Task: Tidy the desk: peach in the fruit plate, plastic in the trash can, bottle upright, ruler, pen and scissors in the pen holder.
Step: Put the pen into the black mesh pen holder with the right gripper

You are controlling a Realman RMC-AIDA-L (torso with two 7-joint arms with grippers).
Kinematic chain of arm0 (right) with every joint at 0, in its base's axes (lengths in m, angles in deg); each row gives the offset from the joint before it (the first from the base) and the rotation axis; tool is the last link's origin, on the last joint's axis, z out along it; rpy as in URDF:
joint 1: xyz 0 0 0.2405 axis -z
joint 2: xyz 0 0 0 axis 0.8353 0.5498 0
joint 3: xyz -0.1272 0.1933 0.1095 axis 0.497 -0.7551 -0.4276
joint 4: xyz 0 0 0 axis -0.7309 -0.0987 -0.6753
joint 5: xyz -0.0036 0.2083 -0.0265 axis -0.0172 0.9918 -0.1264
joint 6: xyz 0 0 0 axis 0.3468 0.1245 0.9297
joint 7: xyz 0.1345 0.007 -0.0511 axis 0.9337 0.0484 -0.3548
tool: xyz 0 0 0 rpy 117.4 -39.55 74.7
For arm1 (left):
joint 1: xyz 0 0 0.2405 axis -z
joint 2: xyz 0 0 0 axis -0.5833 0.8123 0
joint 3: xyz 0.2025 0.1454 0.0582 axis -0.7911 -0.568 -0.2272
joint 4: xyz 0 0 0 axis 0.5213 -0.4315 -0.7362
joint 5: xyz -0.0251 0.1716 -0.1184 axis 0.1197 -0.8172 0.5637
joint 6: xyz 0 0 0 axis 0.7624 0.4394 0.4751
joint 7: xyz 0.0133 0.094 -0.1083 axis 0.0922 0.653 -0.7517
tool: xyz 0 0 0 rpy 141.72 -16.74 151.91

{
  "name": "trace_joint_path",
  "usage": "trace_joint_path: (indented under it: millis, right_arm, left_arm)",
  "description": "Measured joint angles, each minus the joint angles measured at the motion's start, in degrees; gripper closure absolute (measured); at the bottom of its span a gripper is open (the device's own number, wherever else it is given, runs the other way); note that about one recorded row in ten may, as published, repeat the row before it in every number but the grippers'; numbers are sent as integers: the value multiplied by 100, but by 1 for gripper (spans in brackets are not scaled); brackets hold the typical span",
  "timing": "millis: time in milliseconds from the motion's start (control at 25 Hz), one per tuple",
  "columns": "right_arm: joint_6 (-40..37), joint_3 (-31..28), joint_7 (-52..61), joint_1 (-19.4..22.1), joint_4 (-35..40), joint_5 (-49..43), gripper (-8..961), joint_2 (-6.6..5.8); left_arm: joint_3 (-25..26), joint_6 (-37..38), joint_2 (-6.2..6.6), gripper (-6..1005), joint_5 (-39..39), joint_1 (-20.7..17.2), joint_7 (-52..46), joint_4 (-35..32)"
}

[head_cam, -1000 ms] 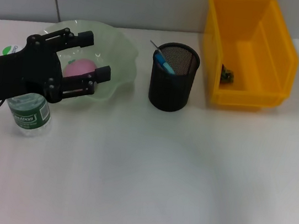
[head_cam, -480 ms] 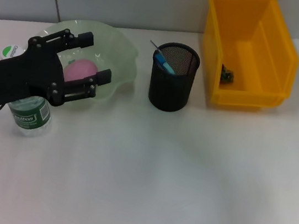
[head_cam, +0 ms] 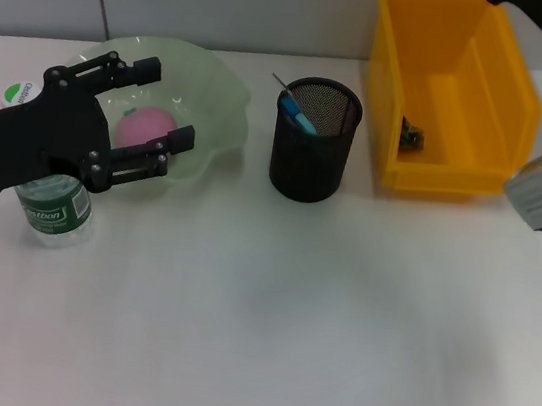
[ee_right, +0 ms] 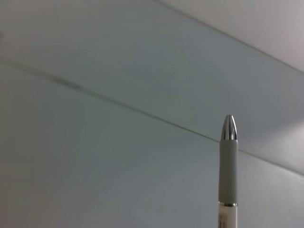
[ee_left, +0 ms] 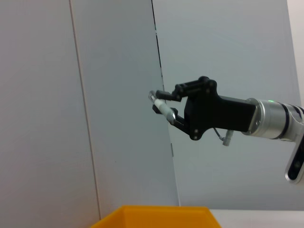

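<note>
Gripping: right gripper [ee_left: 162,105] is clamping a pen [ee_left: 161,108], upper centre of the left wrist view.
Hovering: left gripper [head_cam: 158,111], fingers spread, is hanging over the fruit plate [head_cam: 219,105], upper left of the head view.

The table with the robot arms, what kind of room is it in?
Probably an office or lab desk set up for tidying practice. A plain white table holds a black mesh pen holder, an upright bottle and a yellow bin, with grey wall panels behind.

Left hand [head_cam: 147,117] hides most of bottle [head_cam: 52,209].
</note>
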Motion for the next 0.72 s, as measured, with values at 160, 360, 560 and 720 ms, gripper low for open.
trace_joint_path:
  millis: [160,360,560,720]
  right_arm:
    - [30,0,-1156,-13,-309,4,799,1]
    - [47,84,-2314,15,-571,-40,799,24]
    - [67,127,-2777,52,-694,-26,798,26]
    - [170,126,-2927,24,-719,-94,798,7]
  left_arm:
    - [-31,-83,-4,213,3,-1,179,57]
    - [-29,-91,-7,213,7,57,456,275]
    - [-33,-103,-9,213,51,79,661,411]
    - [-44,-149,-9,213,61,102,684,449]
